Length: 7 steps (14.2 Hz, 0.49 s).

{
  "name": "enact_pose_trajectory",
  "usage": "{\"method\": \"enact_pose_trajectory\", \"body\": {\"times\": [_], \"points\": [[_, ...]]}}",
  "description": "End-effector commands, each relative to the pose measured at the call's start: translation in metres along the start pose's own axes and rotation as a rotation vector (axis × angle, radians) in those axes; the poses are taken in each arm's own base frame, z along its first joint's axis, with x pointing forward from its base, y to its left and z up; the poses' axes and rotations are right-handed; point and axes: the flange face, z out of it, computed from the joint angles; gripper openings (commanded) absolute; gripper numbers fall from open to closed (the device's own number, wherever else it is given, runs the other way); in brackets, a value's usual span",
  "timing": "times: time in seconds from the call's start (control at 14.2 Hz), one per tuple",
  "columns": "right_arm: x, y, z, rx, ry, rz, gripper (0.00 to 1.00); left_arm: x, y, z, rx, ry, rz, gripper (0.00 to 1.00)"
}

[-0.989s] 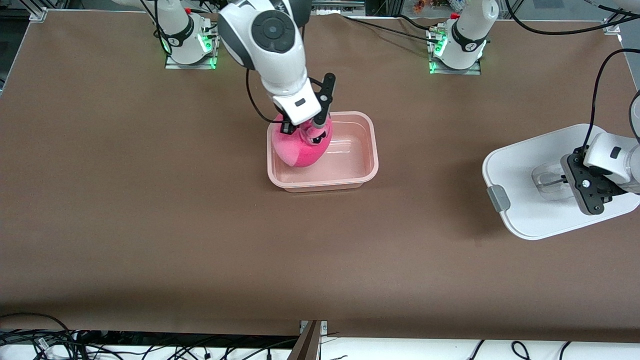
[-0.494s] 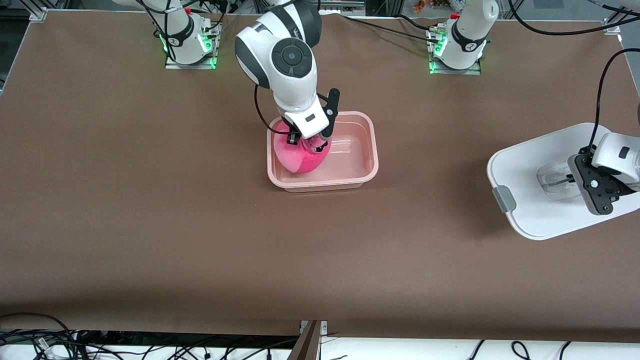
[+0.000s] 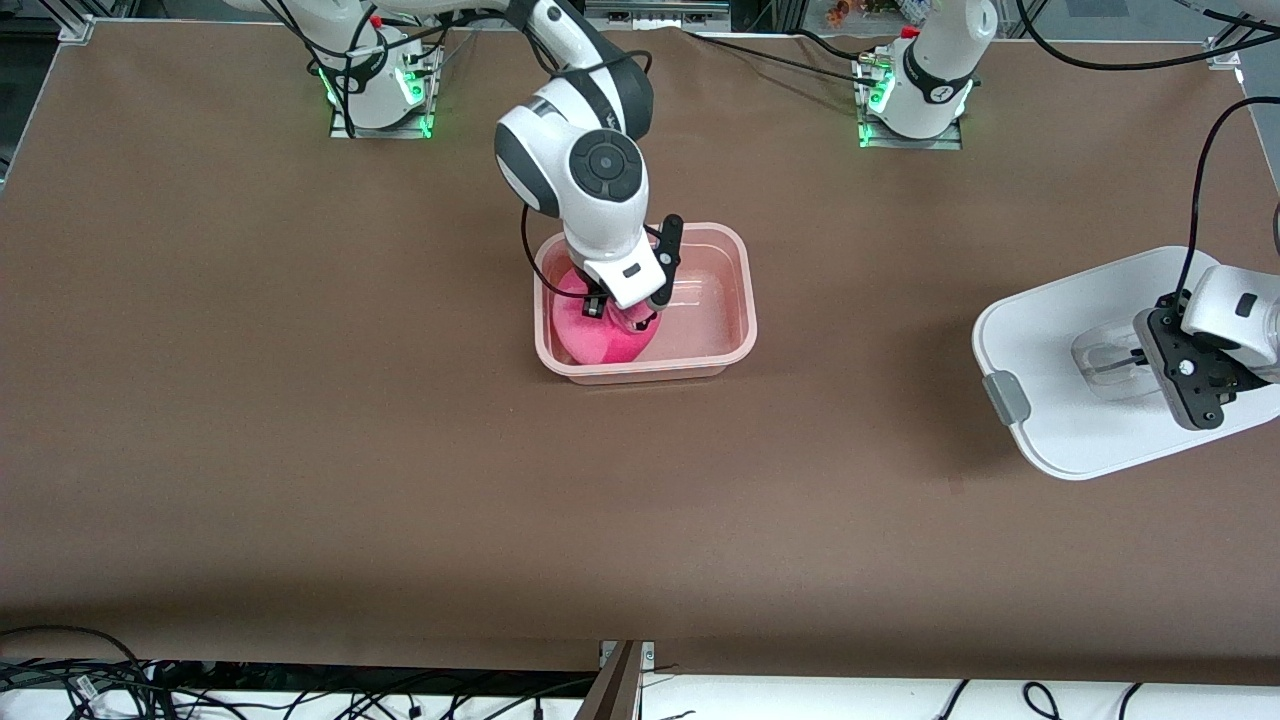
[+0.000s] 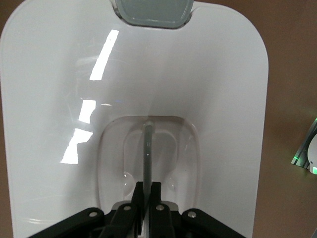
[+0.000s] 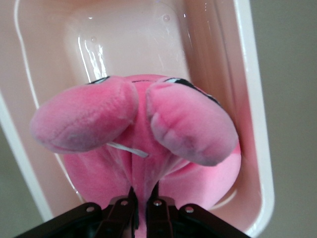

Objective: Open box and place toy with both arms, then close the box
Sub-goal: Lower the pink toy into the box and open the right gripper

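The open pinkish box (image 3: 735,340) stands mid-table without its lid. My right gripper (image 3: 622,312) is shut on the pink plush toy (image 3: 598,333) and holds it down inside the box, at the end toward the right arm's side. In the right wrist view the toy (image 5: 148,129) fills the middle, pinched between the fingers (image 5: 130,198), with the box wall (image 5: 255,114) around it. The white lid (image 3: 1060,330) is at the left arm's end of the table. My left gripper (image 3: 1150,362) is shut on the lid's clear handle (image 4: 147,148).
A grey clip (image 3: 1002,396) sits on the lid's edge, also in the left wrist view (image 4: 152,11). The arm bases (image 3: 375,80) stand along the table's edge farthest from the front camera. Cables lie at the near edge (image 3: 100,680).
My right gripper has lowered the toy from above the box rim down into the box. The left gripper and lid shifted slightly toward the left arm's end, then held.
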Motion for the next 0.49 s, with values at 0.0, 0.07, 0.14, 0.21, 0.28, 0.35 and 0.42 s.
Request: {"method": "enact_pose_trajectory", "body": {"times": [0.0,0.07,0.14,0.21,0.28,0.35,0.42], "points": [[0.014,-0.005,0.018,-0.01,-0.023,0.017,0.13,0.0,0.004,-0.01,0.0,0.019,0.018,0.0],[0.016,-0.004,0.025,-0.011,-0.023,0.021,0.85,-0.001,0.004,-0.01,-0.001,0.02,0.018,0.0],[0.019,-0.002,0.029,-0.016,-0.004,0.028,1.0,-0.001,0.004,-0.01,-0.001,0.02,0.017,0.0],[0.022,0.0,0.032,-0.024,0.016,0.046,1.0,-0.001,0.004,-0.01,-0.001,0.02,0.017,0.0],[0.027,0.002,0.033,-0.037,0.046,0.086,1.0,-0.001,0.004,-0.01,0.001,0.015,0.018,0.0],[0.034,0.003,0.031,-0.054,0.093,0.141,1.0,-0.001,0.004,-0.01,0.001,0.015,0.016,0.0],[0.042,0.0,0.029,-0.074,0.133,0.162,1.0,-0.001,0.004,-0.01,0.001,0.015,0.016,0.0]]}}
